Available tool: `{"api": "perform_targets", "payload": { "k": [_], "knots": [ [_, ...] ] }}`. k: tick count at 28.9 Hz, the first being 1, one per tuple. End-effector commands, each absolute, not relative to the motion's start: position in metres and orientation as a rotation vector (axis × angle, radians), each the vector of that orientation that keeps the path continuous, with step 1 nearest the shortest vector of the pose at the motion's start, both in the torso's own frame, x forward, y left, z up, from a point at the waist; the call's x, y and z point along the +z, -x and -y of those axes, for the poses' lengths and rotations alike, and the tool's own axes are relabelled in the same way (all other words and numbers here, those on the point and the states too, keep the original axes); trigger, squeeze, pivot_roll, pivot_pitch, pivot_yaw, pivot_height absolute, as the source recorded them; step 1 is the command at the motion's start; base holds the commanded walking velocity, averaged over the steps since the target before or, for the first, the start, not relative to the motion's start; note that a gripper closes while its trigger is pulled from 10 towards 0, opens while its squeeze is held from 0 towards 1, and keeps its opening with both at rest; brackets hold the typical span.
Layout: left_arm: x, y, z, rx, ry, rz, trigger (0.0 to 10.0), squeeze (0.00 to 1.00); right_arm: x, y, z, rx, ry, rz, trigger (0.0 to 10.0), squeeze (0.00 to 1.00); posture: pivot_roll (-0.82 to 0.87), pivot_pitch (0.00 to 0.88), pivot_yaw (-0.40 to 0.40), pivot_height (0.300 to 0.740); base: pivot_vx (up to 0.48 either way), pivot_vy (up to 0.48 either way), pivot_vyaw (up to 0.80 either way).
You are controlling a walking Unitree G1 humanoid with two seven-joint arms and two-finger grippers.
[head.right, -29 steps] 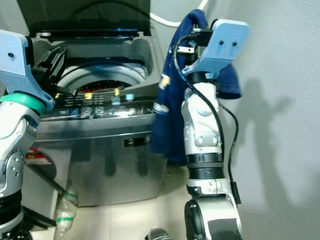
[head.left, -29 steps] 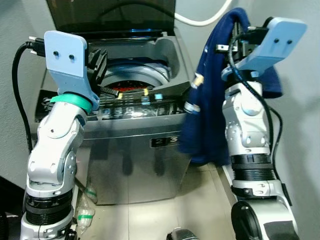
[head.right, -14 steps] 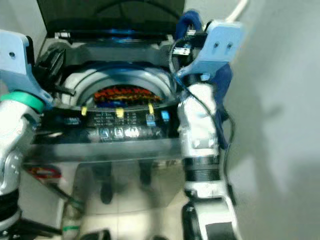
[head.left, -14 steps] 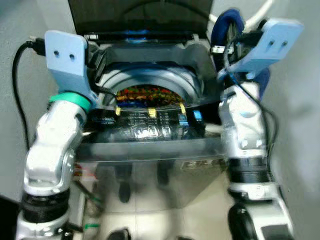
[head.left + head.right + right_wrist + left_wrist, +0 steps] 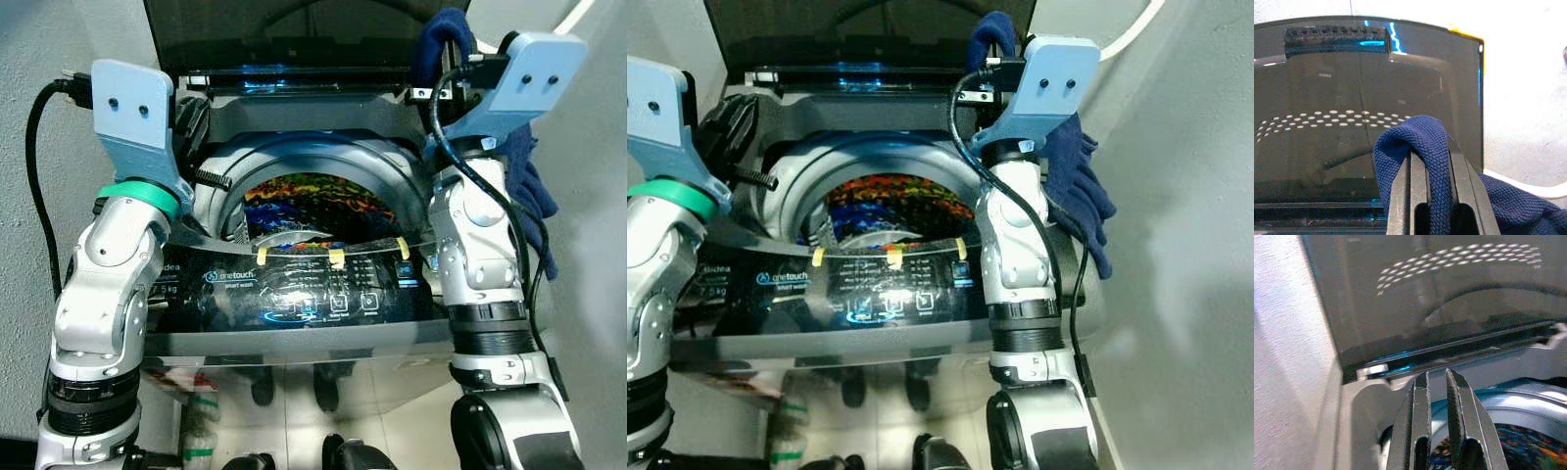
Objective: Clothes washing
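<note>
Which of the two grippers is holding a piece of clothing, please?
The right gripper: its fingers are shut on the navy blue garment beside the washer's raised lid. The left gripper is empty.

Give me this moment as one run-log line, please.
right gripper: shut on navy knit garment | left gripper: shut, idle | washing machine lid: open | drum: colourful laundry

A grey top-loading washing machine [image 5: 294,338] stands on a pale tiled floor [image 5: 294,431], its dark lid [image 5: 284,34] raised at the back edge. Multicoloured laundry [image 5: 309,201] lies inside the drum [image 5: 294,166]. Along the front edge runs a glossy black control panel [image 5: 294,294] carrying three yellow stickers [image 5: 336,258].
</note>
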State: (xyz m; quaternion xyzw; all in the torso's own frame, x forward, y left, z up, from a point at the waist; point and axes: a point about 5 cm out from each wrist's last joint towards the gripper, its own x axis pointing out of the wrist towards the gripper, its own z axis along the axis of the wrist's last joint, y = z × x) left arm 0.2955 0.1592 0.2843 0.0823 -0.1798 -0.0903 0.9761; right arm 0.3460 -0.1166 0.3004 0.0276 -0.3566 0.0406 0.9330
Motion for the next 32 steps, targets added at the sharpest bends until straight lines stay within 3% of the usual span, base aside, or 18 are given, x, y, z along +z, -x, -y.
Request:
{"api": "perform_targets", "payload": {
  "k": [1, 8, 13, 16, 19, 21, 27, 28, 29, 30, 31, 32],
  "knots": [
    [0.282, -0.293, -0.158, -0.214, -0.181, 0.351, 10.0, 0.0, 0.304, -0.345, 0.114, 0.1, -0.03, 0.753, 10.0, 0.0, 0.07, 0.021, 0.032, 0.74, 0.0, 0.0, 0.0],
    [0.264, -0.278, -0.166, -0.269, -0.268, 0.284, 10.0, 0.0, 0.319, -0.346, 0.101, 0.256, 0.067, 0.81, 10.0, 0.0, 0.07, 0.024, 0.035, 0.74, 0.0, 0.0, 0.0],
    [0.221, -0.263, -0.172, -0.116, -0.412, 0.203, 10.0, 0.0, 0.358, -0.347, 0.075, 0.407, -0.052, 0.887, 10.0, 0.0, 0.08, 0.024, 0.039, 0.74, 0.0, 0.0, 0.0],
    [0.21, -0.256, -0.171, -0.056, -0.393, 0.177, 10.0, 0.0, 0.373, -0.344, 0.053, 0.552, -0.106, 0.896, 10.0, 0.0, 0.09, 0.021, 0.032, 0.74, 0.0, 0.0, 0.0],
    [0.21, -0.256, -0.171, -0.056, -0.393, 0.177, 10.0, 0.0, 0.373, -0.344, 0.053, 0.552, -0.106, 0.896, 10.0, 0.0, 0.09, 0.021, 0.032, 0.74, 0.0, 0.0, 0.0],
    [0.202, -0.25, -0.174, -0.001, -0.374, 0.148, 10.0, 0.0, 0.391, -0.343, 0.031, 0.652, -0.169, 0.907, 10.0, 0.0, 0.1, 0.021, 0.017, 0.74, 0.0, 0.0, 0.0],
    [0.199, -0.246, -0.18, 0.034, -0.369, 0.13, 10.0, 0.0, 0.401, -0.346, 0.021, 0.67, -0.255, 0.904, 10.0, 0.0, 0.11, 0.022, 0.009, 0.74, 0.0, 0.0, 0.0],
    [0.199, -0.245, -0.181, 0.04, -0.368, 0.127, 10.0, 0.0, 0.39, -0.353, 0.017, 0.664, -0.21, 0.858, 10.0, 0.0, 0.11, 0.022, 0.01, 0.74, 0.0, 0.0, 0.0],
    [0.199, -0.245, -0.182, 0.04, -0.371, 0.132, 10.0, 0.0, 0.363, -0.363, 0.007, 0.693, -0.019, 0.735, 10.0, 0.0, 0.11, 0.023, 0.012, 0.74, 0.0, 0.0, 0.0],
    [0.199, -0.245, -0.182, 0.04, -0.371, 0.132, 10.0, 0.0, 0.363, -0.363, 0.007, 0.693, -0.019, 0.735, 10.0, 0.0, 0.11, 0.023, 0.012, 0.74, 0.0, 0.0, 0.0],
    [0.2, -0.246, -0.181, 0.038, -0.364, 0.138, 10.0, 0.0, 0.327, -0.374, 0.001, 0.689, 0.239, 0.595, 10.0, 0.0, 0.1, 0.024, 0.014, 0.74, 0.0, 0.0, 0.0],
    [0.2, -0.246, -0.181, 0.038, -0.364, 0.138, 10.0, 0.0, 0.327, -0.374, 0.001, 0.689, 0.239, 0.595, 10.0, 0.0, 0.1, 0.024, 0.014, 0.74, 0.0, 0.0, 0.0]
  ]
}}
